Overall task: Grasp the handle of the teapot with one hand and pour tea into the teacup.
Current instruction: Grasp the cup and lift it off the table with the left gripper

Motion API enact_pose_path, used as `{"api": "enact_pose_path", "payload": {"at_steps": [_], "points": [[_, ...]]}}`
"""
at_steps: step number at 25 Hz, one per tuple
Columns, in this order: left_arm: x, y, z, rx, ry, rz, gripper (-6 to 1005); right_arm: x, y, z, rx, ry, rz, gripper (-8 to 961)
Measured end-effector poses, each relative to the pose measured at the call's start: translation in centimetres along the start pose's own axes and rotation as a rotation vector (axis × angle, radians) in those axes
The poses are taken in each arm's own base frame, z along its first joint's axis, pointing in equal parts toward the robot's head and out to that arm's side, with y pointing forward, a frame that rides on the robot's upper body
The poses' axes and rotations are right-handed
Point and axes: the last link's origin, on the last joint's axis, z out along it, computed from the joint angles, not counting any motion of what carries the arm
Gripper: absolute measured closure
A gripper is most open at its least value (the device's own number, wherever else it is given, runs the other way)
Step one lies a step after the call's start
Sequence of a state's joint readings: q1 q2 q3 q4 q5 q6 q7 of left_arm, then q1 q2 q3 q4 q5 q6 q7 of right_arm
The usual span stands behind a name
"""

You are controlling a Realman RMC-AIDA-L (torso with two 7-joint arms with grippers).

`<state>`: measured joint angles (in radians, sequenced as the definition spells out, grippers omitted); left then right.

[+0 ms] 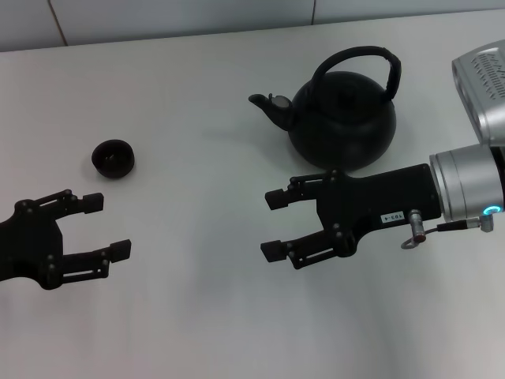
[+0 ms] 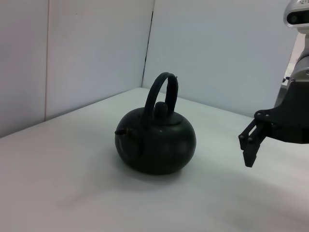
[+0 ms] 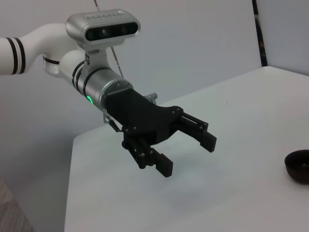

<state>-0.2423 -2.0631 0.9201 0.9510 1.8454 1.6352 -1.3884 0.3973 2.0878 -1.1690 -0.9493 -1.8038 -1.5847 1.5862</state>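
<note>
The matte-black teapot stands on the white table at the back right, spout pointing left, its arched handle upright over the lid. The left wrist view shows the teapot and its handle from the side. The tiny black teacup sits at the left, and its edge shows in the right wrist view. My right gripper is open, just in front of the teapot and clear of it. My left gripper is open, in front of the teacup, holding nothing.
The white table meets a grey wall along its far edge. The right arm's silver wrist reaches in from the right edge. Bare table lies between teacup and teapot.
</note>
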Motion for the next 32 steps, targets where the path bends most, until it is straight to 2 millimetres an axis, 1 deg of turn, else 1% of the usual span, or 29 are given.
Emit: {"api": "enact_pose_path", "payload": {"at_steps": [12,15,18,21,23,25,29,32], "points": [[0.0,0.0,0.0,-0.001,0.000,0.000,138,0.1,0.0,0.0,-0.001,0.001,0.003,127],[0.1,-0.3,0.1,0.016,0.003,0.007,138,0.1,0.0,0.0,-0.001,0.001,0.003,127],[0.0,-1.2,0.6,0.088,0.029,-0.002,138,0.0,0.0,0.0,0.003,-0.003,0.000,127],[-0.3,-2.5,1.7,0.177,0.106,-0.052,138,-0.3,-0.1,0.1,0.004,-0.020,-0.014,127],[-0.9,-3.2,2.4,0.249,0.182,-0.097,138,-0.4,0.0,0.2,0.003,-0.030,-0.021,127],[-1.5,-3.4,2.5,0.299,0.238,-0.113,138,-0.4,-0.1,0.2,0.007,-0.032,-0.023,127],[-2.7,-3.4,2.1,0.413,0.349,-0.096,138,-0.4,-0.3,0.2,0.021,-0.035,-0.026,127],[-3.8,-3.1,1.9,0.494,0.387,-0.085,138,-0.6,-0.4,0.1,0.027,-0.050,-0.037,127]]}}
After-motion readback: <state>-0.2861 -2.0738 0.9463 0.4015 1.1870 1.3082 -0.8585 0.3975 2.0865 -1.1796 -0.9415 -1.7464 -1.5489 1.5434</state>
